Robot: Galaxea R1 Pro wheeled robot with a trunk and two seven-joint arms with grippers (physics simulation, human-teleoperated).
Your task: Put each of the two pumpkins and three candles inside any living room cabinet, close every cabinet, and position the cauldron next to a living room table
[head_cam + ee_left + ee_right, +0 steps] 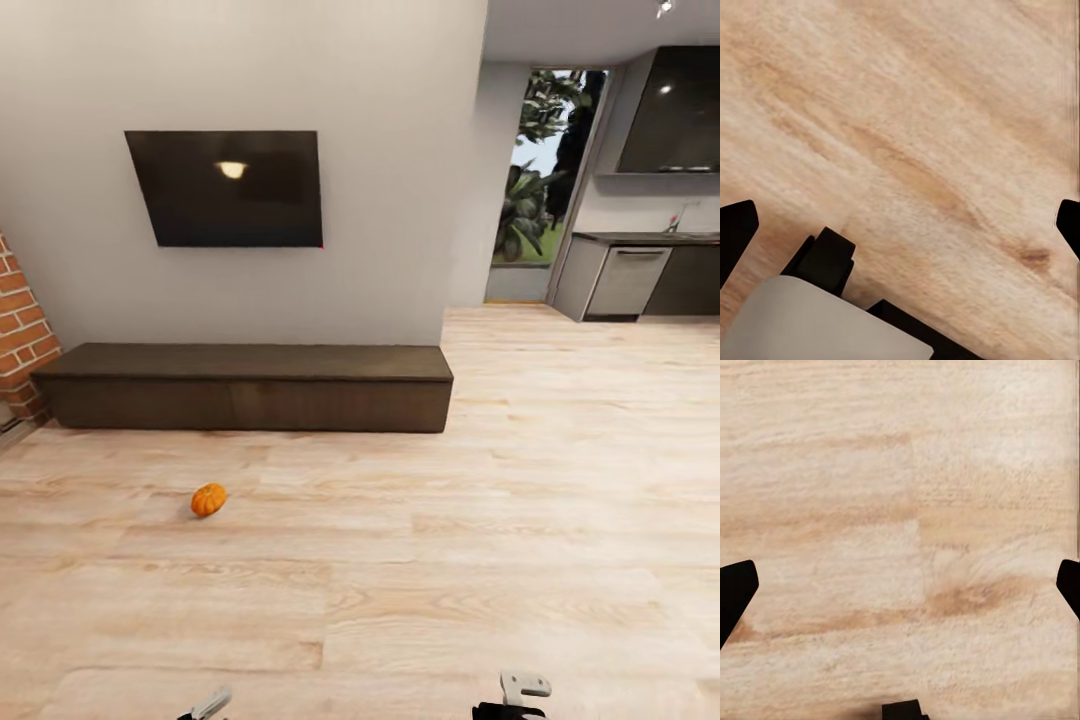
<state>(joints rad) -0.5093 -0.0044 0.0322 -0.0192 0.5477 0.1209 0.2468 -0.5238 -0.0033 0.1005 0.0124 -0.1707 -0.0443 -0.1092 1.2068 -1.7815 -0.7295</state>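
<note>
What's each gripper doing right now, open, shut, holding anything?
Left gripper: open, empty, over bare floor.
Right gripper: open, empty, also over floor.

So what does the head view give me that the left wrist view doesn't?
Head view alone: the small round orange pumpkin lying on the floor, apart from the long low dark brown wood cabinet with all fronts shut, plus the black wall screen. Left wrist view alone: the left tool with fingers spread wide, nothing between them. Both share the light wood plank floor.
</note>
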